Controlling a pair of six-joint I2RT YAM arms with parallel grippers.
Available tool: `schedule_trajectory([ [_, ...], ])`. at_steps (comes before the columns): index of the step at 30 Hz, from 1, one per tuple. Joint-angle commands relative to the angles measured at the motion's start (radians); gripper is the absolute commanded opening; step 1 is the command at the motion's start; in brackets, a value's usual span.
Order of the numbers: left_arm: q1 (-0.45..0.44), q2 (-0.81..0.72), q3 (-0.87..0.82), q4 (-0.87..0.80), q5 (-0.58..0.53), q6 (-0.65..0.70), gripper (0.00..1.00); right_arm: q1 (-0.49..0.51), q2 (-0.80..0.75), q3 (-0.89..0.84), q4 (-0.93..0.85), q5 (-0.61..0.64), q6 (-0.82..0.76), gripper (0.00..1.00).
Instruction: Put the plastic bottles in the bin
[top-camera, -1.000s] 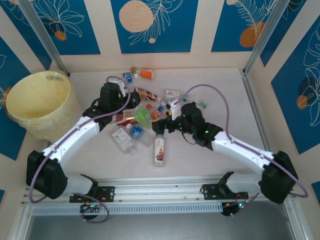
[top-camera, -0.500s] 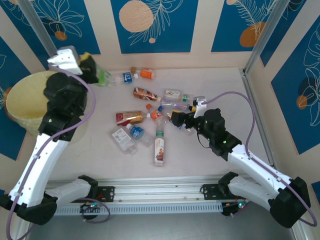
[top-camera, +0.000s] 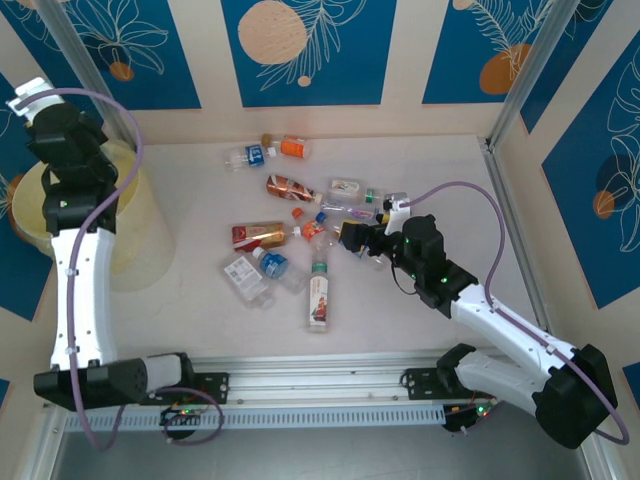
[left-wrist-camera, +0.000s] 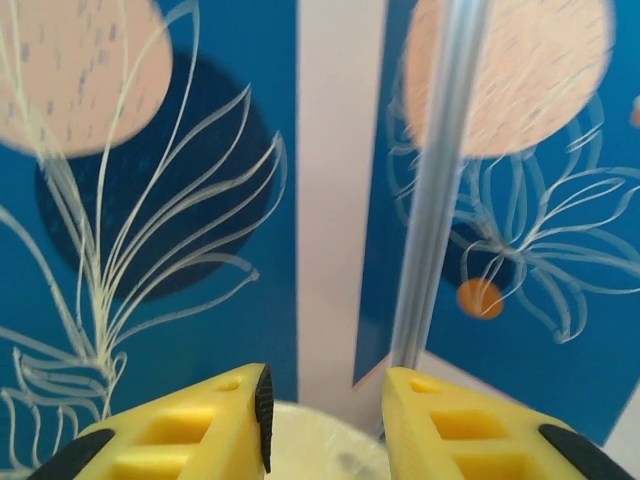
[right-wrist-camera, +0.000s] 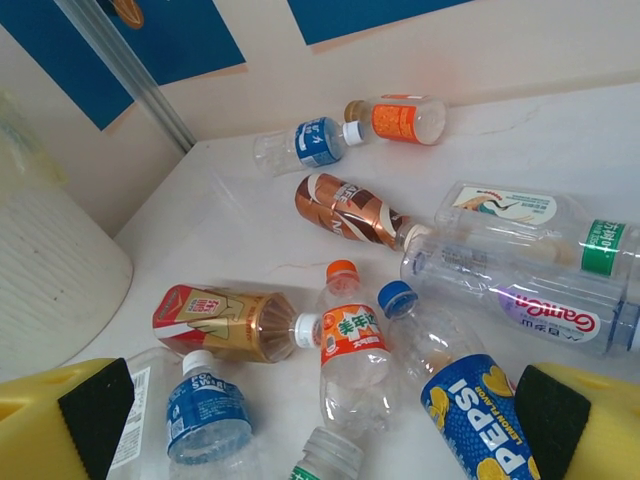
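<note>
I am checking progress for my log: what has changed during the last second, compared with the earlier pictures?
The left end effector lifted a green bottle out of the pile, swung left over the bin, and is now only partly open. The right end effector drew back rightward from the pile, open. The other bottles stayed in place.

The bottles were seen to be made of clear, glossy, thin plastic. The bin was shown as translucent, finely ribbed plastic, the table as matt and smooth.
</note>
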Motion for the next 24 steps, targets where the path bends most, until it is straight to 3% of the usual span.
schedule_trajectory([
  [1,0.133,0.016,-0.005,-0.124,0.168,-0.214,0.0,-0.007,-0.001,0.018,0.004,0.036,0.019,1.0],
  [5,0.245,0.066,-0.058,-0.149,0.324,-0.319,0.0,-0.011,-0.001,0.018,-0.015,0.043,0.022,1.0],
  [10,0.308,0.123,-0.149,-0.142,0.489,-0.411,0.0,-0.012,-0.002,0.029,-0.049,0.048,0.025,1.0],
  [18,0.329,0.158,-0.339,-0.041,0.543,-0.494,0.0,-0.017,0.0,0.046,-0.073,0.05,0.033,1.0],
  [20,0.328,0.164,-0.383,-0.012,0.541,-0.508,0.12,-0.017,-0.001,0.05,-0.075,0.044,0.035,1.0],
  [24,0.331,0.182,-0.433,0.017,0.547,-0.525,0.23,-0.017,0.0,0.058,-0.089,0.036,0.041,0.99],
])
